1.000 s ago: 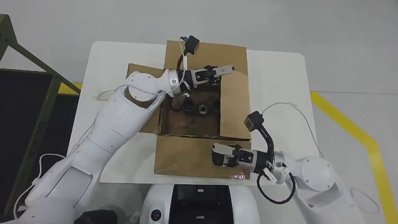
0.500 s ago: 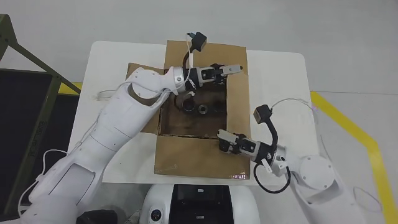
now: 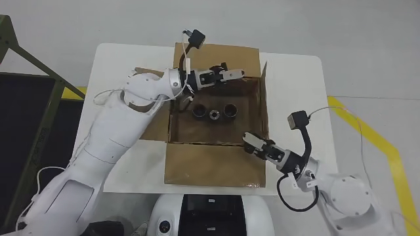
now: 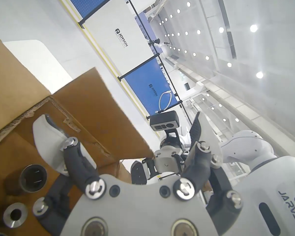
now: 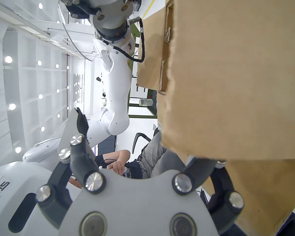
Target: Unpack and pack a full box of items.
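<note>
Change: the right flap [image 3: 264,98] of the box [image 3: 211,132] now stands upright along the box's right wall; a second ago it lay folded over the box's opening. The right gripper [image 3: 252,141] has travelled from the box's near flap [image 3: 203,164] to the box's near right corner.
Step in hand: judged as the end of flap opening, just ahead of unpacking.
Procedure: verify that all four flaps stay clear of the box's opening. Lower one gripper straight down into the box, fingers spread, over a single item. Keep the second gripper outside the box's walls, ready to hold back the upright flap if it springs inward.
Left gripper [image 4: 121,124]: fingers spread, nothing held; positioned over the box's far edge, above the far flap [image 3: 220,58].
Items [image 3: 214,113]: three short metal cylinders in a row on the box's floor, around its middle, just below and nearer than the left gripper.
Right gripper, state: fingers spread, nothing held; in its wrist view one finger [image 5: 79,126] is exposed and the other sits behind a cardboard panel [image 5: 223,62]. The items lie well apart from it, toward the box's middle.
</note>
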